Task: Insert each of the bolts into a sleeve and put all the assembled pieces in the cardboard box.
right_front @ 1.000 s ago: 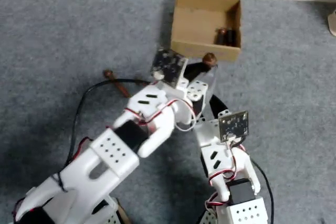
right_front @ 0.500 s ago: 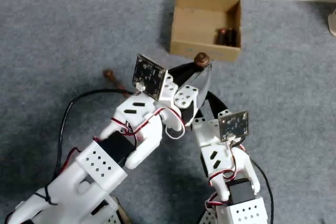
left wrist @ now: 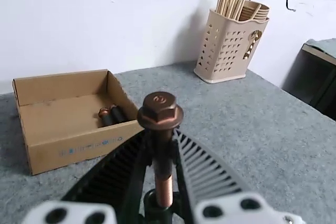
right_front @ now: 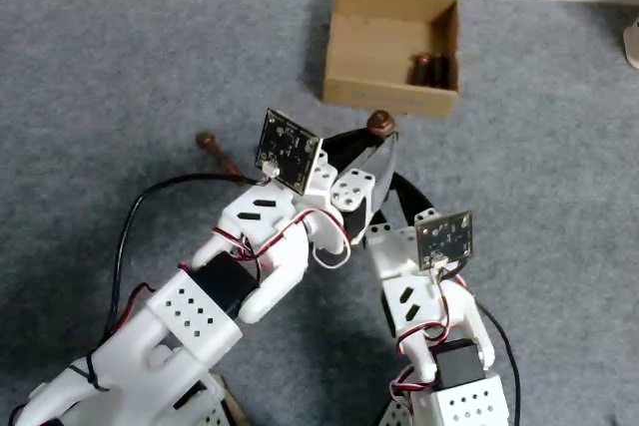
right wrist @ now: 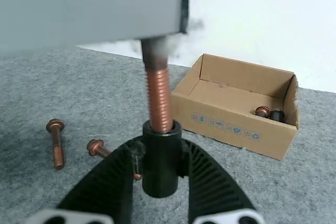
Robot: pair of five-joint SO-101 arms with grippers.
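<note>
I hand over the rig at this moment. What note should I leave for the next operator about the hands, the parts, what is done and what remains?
Left hand: shut on a bolt, held upright with its head up.
Right hand: shut on a black sleeve, upright under that bolt. The threaded end is in the sleeve's mouth and most of the thread is above it.
Cardboard box: beyond the hands, with what looks like two assembled pieces in a corner.
Two loose bolts lie on the grey carpet.
Done: two pieces boxed.
Left: seat this bolt, box it, then do the loose bolts.
</note>
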